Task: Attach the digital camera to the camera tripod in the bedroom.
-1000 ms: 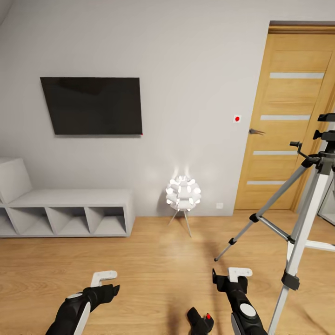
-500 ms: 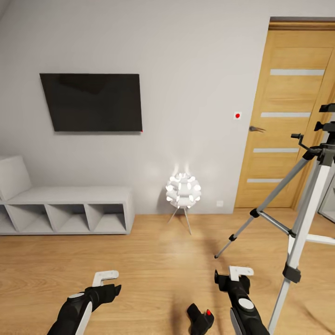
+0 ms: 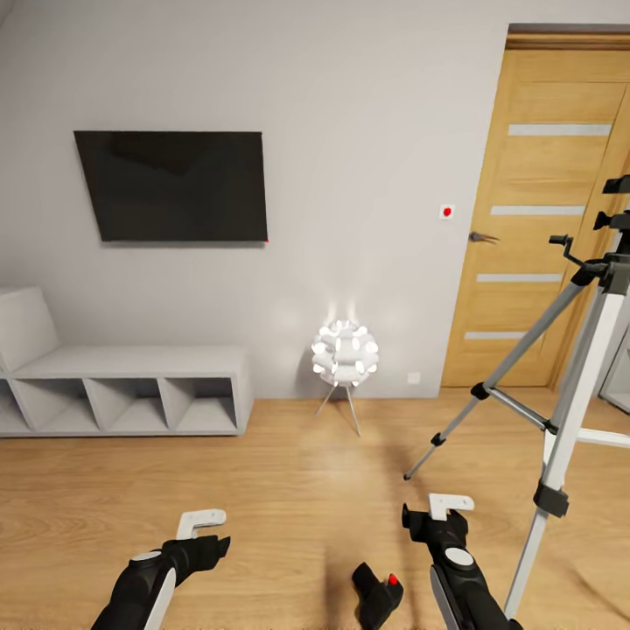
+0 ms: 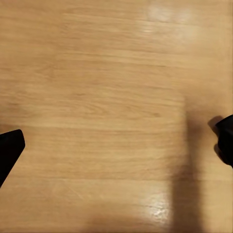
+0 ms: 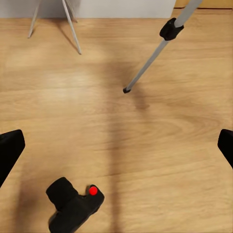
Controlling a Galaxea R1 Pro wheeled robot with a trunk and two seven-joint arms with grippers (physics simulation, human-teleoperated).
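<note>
Both claws spread apart and empty: right gripper poised above digital camera, likely lining up a grab; left gripper idle over bare wood floor. Camera lying on floor at lower frame edge, partly cut off. Camera tripod standing near, to the right, head cropped by frame edge.

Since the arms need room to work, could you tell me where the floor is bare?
Bare floor stretches between the shelf bench and ball lamp. It is crowded rightward: camera tripod legs, digital camera by the right gripper.
</note>
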